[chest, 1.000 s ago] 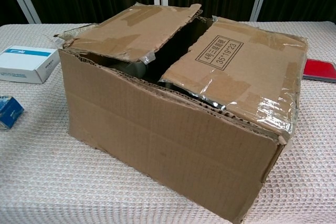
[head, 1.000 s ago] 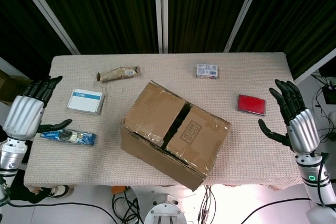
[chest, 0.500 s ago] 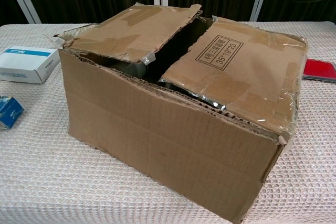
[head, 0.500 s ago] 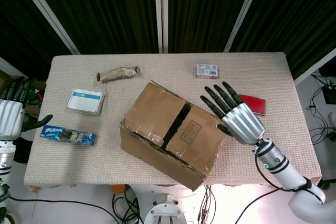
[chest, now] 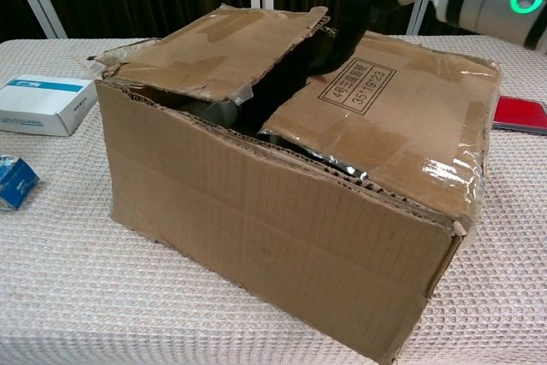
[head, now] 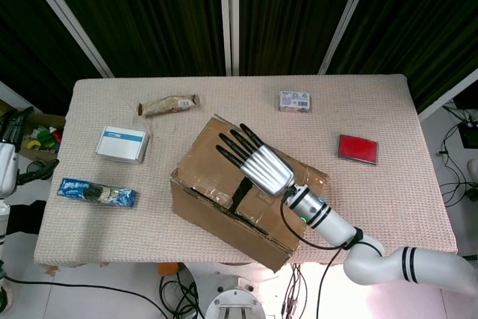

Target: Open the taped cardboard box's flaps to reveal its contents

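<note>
— What's on the table (head: 388, 207)?

— The box (head: 224, 199), mid-table, front; flaps slit, a dark gap between. The right hand (head: 258, 160) hovers over the gap, fingers spread, holding nothing. The left hand (head: 9, 156) is at the left edge; it's open and empty.

— Around it?

— White box (head: 122, 144), blue packet (head: 97, 194), brown wrapper (head: 169, 104), red case (head: 358, 149), small carton (head: 294, 101).

— Any writing?

— The right flap (chest: 389, 113) reads "35*19*23".

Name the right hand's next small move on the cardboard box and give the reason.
Probably curl the right hand fingertips under the left flap edge and lift. That hand hovers spread over the cardboard box, holding nothing, and a dark gap already separates the flaps.
</note>
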`<action>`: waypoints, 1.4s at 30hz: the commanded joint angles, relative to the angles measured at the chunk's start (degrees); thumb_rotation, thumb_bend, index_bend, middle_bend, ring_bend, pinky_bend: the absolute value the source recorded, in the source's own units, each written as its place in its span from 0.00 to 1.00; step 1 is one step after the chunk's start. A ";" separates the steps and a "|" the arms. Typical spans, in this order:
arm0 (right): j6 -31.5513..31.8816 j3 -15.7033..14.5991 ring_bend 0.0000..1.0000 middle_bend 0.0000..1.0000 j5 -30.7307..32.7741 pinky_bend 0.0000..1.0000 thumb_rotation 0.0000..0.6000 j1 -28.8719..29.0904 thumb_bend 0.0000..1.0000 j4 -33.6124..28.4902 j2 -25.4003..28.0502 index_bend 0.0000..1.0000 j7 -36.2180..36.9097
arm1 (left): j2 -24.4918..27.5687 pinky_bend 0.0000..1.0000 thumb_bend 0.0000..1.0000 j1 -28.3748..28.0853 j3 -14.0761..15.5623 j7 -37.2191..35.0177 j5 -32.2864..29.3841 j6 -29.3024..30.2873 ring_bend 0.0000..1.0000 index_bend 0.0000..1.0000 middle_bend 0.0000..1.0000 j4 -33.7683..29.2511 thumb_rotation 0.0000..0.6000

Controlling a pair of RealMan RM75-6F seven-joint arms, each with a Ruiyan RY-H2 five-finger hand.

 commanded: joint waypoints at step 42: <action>5.22 15.54 0.00 0.00 4.63 0.00 1.00 37.12 0.09 51.38 -33.70 0.00 9.41 | 0.25 0.17 0.00 3.45 -1.52 -8.96 -0.35 -0.86 0.08 0.04 0.13 6.59 0.00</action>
